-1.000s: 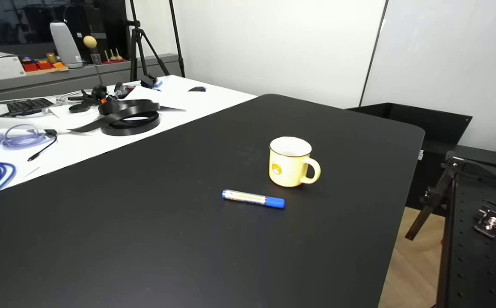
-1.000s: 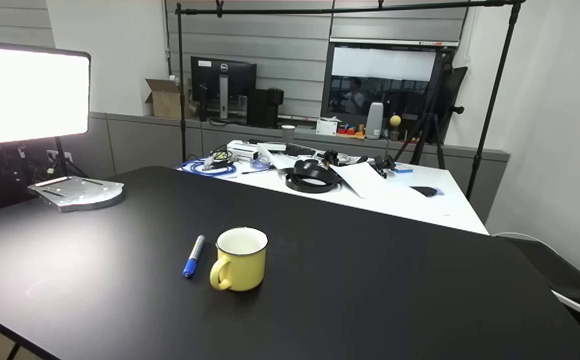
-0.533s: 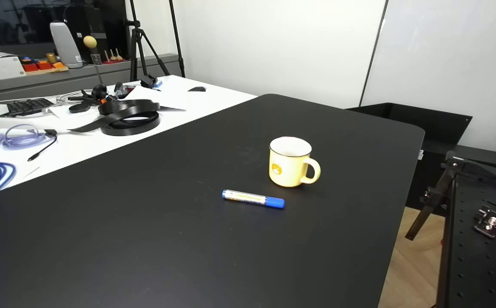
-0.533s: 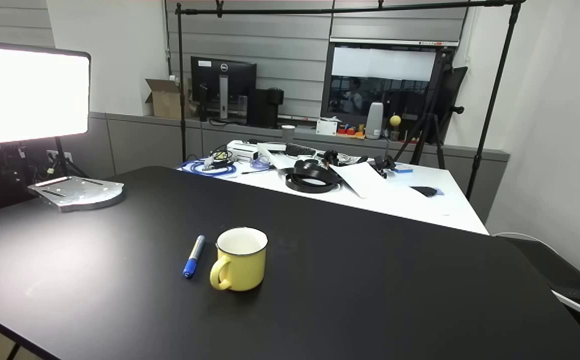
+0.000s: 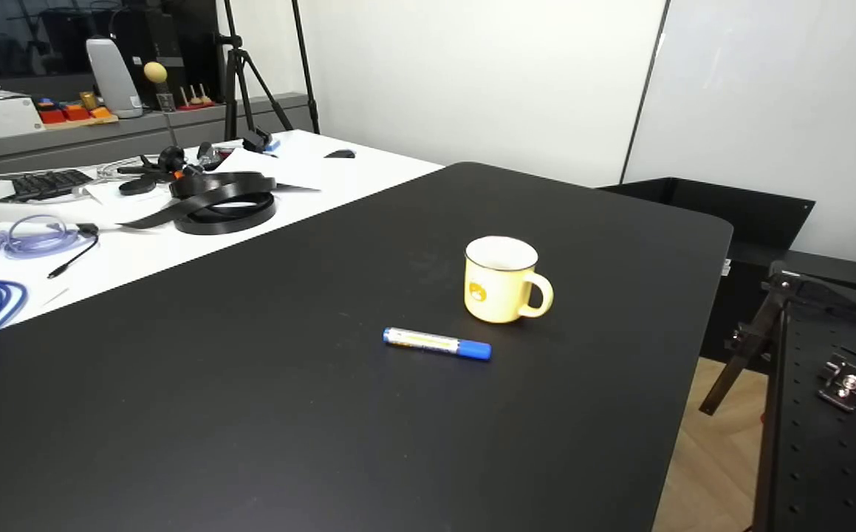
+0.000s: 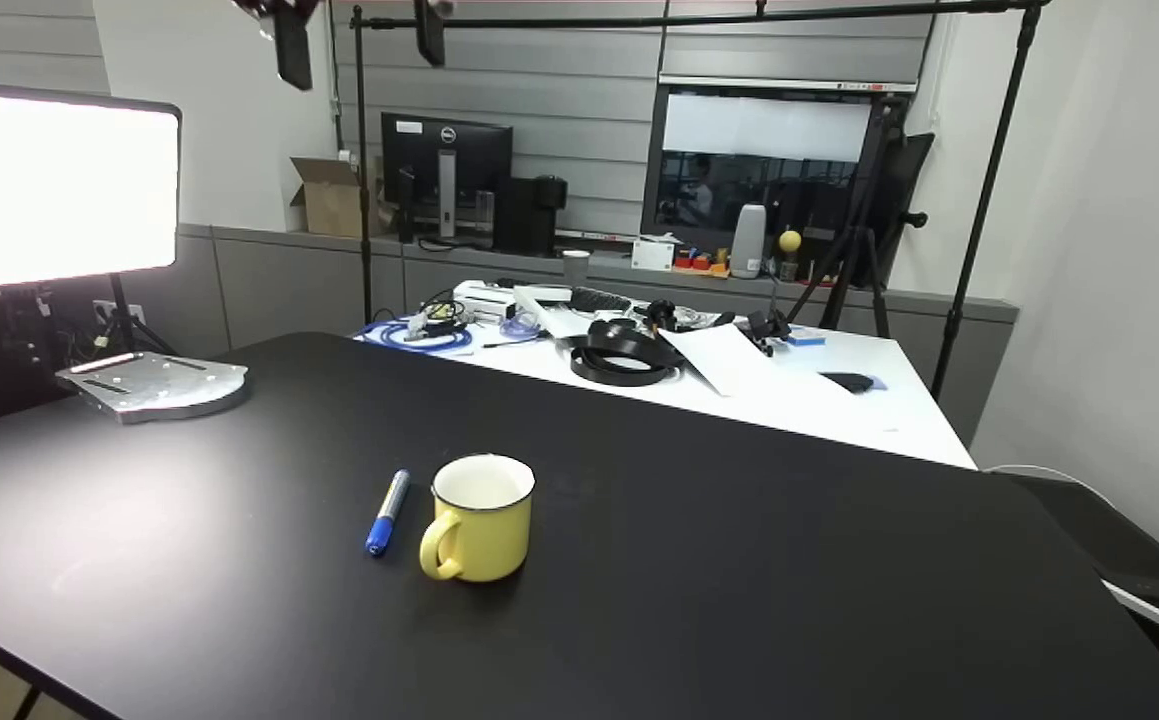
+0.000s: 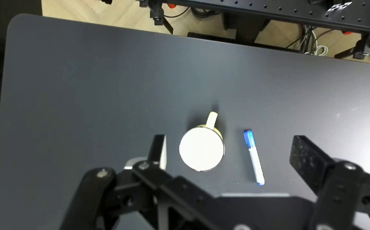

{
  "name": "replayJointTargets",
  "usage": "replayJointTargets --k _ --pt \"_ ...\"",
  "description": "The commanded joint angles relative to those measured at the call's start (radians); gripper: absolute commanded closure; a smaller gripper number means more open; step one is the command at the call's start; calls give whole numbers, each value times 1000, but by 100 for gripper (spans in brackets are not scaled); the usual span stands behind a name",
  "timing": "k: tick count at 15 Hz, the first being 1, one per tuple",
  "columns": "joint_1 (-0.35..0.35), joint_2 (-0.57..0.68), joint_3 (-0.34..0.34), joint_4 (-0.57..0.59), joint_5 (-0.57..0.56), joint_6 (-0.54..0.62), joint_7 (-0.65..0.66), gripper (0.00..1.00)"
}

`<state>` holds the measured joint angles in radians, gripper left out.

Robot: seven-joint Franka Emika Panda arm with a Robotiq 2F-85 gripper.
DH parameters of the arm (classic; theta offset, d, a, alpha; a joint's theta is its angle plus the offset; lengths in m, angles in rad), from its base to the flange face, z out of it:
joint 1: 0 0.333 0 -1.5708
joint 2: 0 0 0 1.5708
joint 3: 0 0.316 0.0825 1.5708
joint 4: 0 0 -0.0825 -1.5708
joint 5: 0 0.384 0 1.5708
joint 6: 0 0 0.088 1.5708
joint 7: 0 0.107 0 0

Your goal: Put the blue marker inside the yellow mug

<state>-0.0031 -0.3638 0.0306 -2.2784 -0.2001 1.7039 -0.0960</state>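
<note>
Blue marker [image 5: 436,343], slim cyl. on matte tbl [image 5: 265,414], nr squat yellow mug [image 5: 500,290].

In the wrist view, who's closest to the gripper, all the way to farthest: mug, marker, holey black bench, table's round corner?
From the gripper:
1. Yellow mug, left, and blue marker, right: too close to call.
2. Black bench: along the top.
3. Table's round corner: top left, farthest.

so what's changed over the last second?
The gripper has come into an exterior view at the top edge, jaws open and holding nothing. The blue marker and yellow mug stayed put, side by side on the black table.
</note>
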Motion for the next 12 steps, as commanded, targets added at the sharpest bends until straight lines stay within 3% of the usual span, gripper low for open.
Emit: replayJointTargets --k 1,6,7,10,12 --pt "28 228 18 115 -31 65 -8 0" --pt "78 465 60 244 -33 101 -13 0" --pt "71 380 50 153 -23 134 -10 0" --pt "85 467 59 212 -23 132 -10 0" --pt "84 458 58 173 -20 209 21 0"
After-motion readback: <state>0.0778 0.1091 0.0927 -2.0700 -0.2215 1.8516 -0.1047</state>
